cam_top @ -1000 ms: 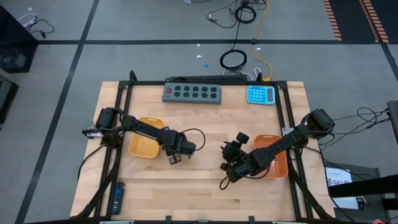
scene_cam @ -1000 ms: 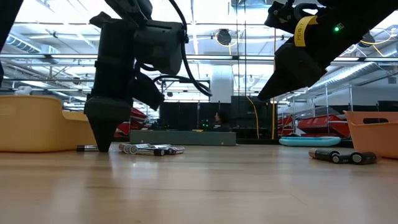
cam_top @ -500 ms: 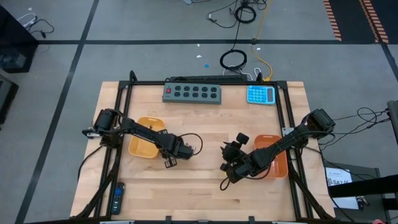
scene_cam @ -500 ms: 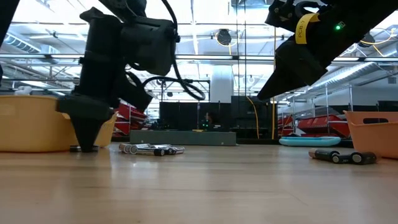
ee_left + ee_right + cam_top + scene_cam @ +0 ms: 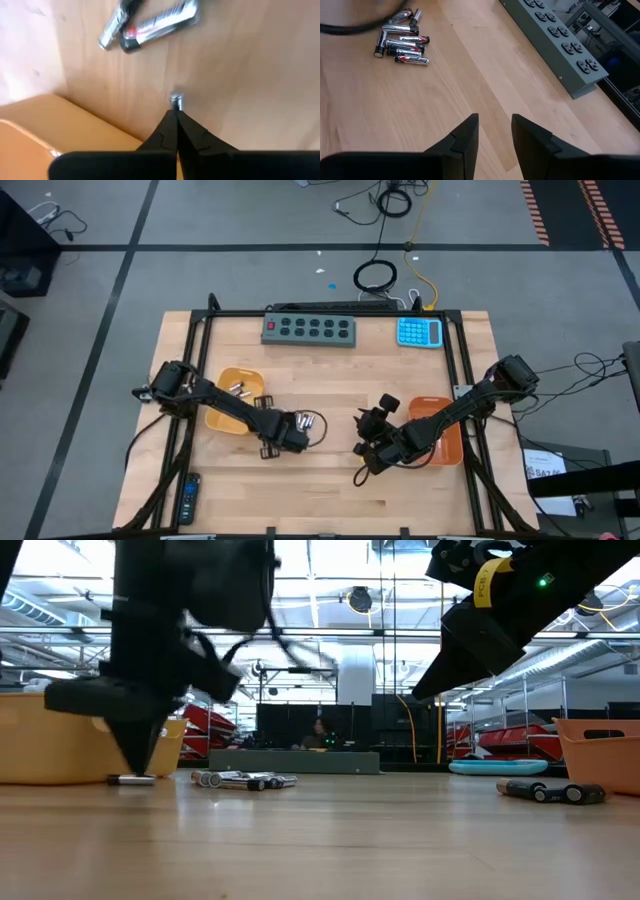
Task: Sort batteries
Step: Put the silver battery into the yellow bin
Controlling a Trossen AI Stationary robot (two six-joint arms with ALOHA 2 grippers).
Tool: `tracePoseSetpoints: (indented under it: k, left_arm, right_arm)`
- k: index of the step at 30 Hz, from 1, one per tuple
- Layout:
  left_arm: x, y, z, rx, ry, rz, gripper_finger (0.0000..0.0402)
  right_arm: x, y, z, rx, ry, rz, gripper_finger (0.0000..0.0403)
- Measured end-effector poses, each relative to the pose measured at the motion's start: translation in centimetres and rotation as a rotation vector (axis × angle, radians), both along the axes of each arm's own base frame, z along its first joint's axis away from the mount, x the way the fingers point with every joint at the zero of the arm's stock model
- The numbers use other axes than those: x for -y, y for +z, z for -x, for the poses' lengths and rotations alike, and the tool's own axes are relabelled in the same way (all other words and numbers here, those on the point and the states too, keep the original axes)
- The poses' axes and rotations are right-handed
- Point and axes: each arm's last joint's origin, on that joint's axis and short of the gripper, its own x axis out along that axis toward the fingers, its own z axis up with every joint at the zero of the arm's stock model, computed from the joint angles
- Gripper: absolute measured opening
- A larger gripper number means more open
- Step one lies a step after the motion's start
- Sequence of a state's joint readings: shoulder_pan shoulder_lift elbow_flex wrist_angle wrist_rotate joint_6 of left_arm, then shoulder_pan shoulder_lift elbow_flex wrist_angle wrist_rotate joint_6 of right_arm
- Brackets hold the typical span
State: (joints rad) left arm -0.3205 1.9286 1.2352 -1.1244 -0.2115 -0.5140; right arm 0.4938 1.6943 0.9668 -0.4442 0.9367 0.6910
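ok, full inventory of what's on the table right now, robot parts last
left tray: one, orange, left part of the table, a few silvery batteries inside
right tray: one, orange, by the right edge, under the right arm
loose batteries: a small cluster, silver and black, on the wood mid-table
single battery: one, silvery, on the wood beside the left tray
power strip: one, grey, far edge
calculator: one, blue, far right corner
remote control: one, black, near left corner
left tool: shut, tips at the single battery
right tool: open, empty, above bare wood
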Motion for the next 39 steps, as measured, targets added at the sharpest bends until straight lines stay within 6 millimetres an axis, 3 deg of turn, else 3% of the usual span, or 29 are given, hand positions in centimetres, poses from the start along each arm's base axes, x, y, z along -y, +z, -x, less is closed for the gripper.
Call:
tracePoseSetpoints:
  k: [4, 8, 12, 17, 21, 26, 30, 39]
  left_arm:
    - [0.4, 3.4, 0.0, 0.115, 0.029, -0.051, 0.0001]
    - [0.3, 6.7, 1.8, 0.205, 0.111, -0.132, 0.0001]
    - [1.1, 8.3, 2.4, 0.363, 0.178, -0.01, 0.0013]
    - [6.7, 7.0, 2.0, 0.383, -0.046, 0.406, 0.0082]
    - [10.3, 3.5, 2.5, 0.227, -0.149, 0.55, 0.0097]
    - [10.7, -0.4, 1.9, 0.163, -0.147, 0.427, 0.008]
    - [10.6, -1.2, 1.6, 0.162, -0.148, 0.38, 0.0069]
    - [9.9, -1.0, 1.1, 0.168, -0.131, 0.391, 0.0067]
  right_arm:
    - [0.0, -0.2, 0.1, 0.0, -0.001, -0.001, 0.0107]
    - [0.1, -0.4, 0.3, 0.001, -0.005, -0.004, 0.0107]
    - [0.1, -0.3, 0.0, 0.023, -0.003, -0.013, 0.0107]
    - [0.0, -0.3, -0.1, 0.03, 0.001, -0.029, 0.0107]
    - [0.0, -0.3, -0.1, 0.031, 0.004, -0.03, 0.0107]
    - [-0.2, -0.2, -0.3, 0.045, 0.018, -0.032, 0.0107]
    - [-0.3, -0.1, -0.5, 0.053, 0.033, -0.036, 0.0107]
    - [-0.3, -0.1, -0.5, 0.049, 0.037, -0.034, 0.0107]
